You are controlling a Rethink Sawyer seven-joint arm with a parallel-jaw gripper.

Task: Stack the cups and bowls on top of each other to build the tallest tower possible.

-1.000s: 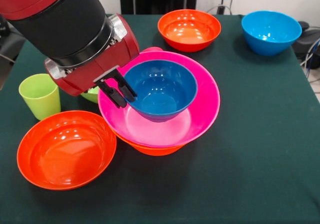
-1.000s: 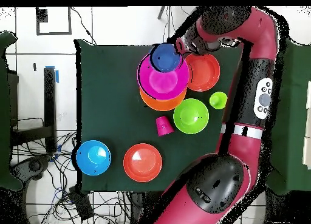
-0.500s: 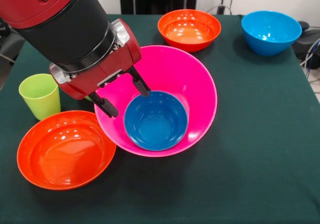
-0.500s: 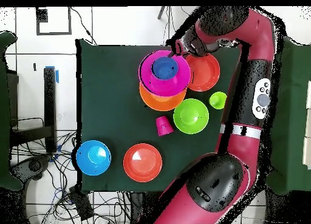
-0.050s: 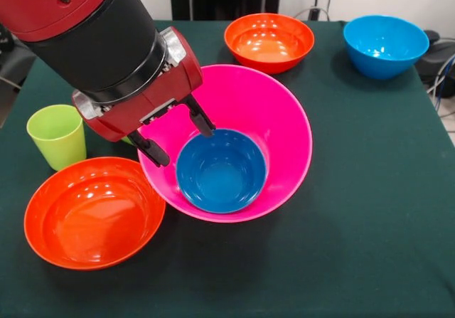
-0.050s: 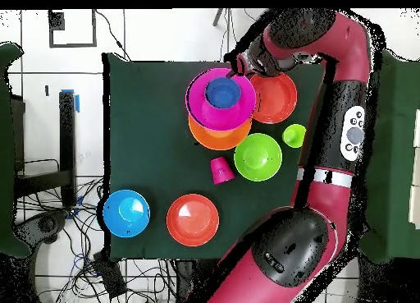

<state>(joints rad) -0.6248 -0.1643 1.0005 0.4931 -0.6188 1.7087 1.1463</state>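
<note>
With the small dark blue bowl (image 5: 221, 171) now seated upright in the bottom of the big pink bowl (image 5: 284, 129), which rests on the big orange bowl (image 6: 215, 136) as the tower near the desk's (image 5: 370, 211) edge farthest from my base, my gripper (image 5: 178, 133) hovers over the pink rim with its jaws apart and empty, one finger (image 5: 200, 119) just above the blue bowl's rim. To complete this release step correctly, I should lift straight up and clear both rims before any sideways travel, since a finger catching the pink wall could tip the nested bowls. A second ago the blue bowl was clamped in my jaws and held tilted above the pink bowl; half a second ago it already lay released, and the pink bowl has since settled only slightly. Still unstacked: the green bowl (image 6: 257, 157), two red-orange bowls (image 5: 92, 211) (image 5: 269, 42), light blue bowl (image 5: 385, 45), lime green cup (image 5: 57, 136), and red-pink cup (image 6: 221, 170).
</note>
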